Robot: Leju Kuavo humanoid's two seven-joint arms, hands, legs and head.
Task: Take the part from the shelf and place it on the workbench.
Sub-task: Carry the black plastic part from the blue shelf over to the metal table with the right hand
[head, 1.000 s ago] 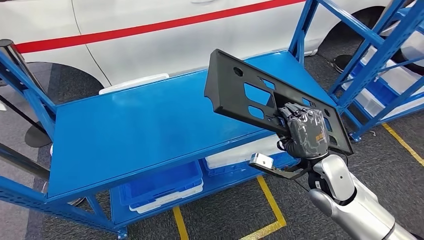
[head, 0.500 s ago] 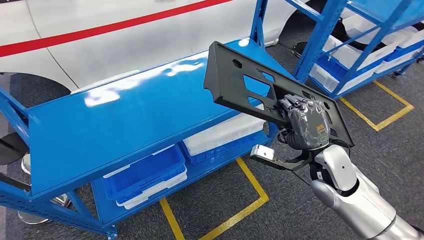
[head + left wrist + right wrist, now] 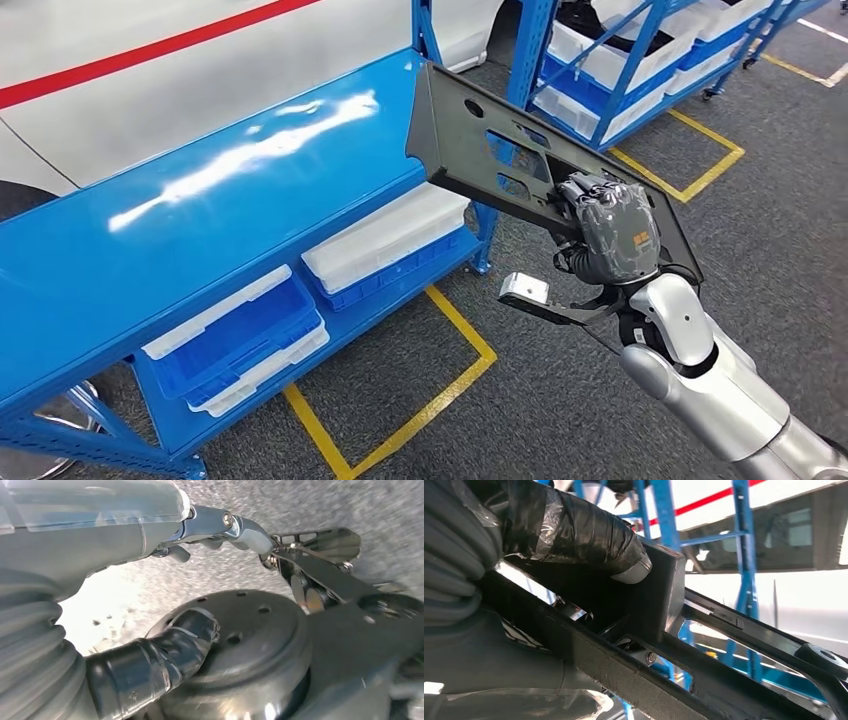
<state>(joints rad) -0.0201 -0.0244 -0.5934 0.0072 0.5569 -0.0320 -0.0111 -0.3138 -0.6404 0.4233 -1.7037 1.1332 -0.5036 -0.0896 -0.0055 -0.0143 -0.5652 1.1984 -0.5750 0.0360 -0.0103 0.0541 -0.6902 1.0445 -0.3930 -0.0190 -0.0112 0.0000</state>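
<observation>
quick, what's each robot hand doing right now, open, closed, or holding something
Right robot hand: holding the flat black plastic panel with cut-outs.
Left robot hand: open; it hangs over the grey floor.

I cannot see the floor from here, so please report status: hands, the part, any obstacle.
Right hand grips the black part, held in the air. Left hand hangs low, holds nothing. Blue shelf beside the part, not touching.

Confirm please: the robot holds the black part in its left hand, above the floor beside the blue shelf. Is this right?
Not quite. The hand is wrong: the black part is gripped by the right hand, as the head view shows, with the arm coming in from the right. The rest holds: the part is held above the floor beside the blue shelf.
</observation>
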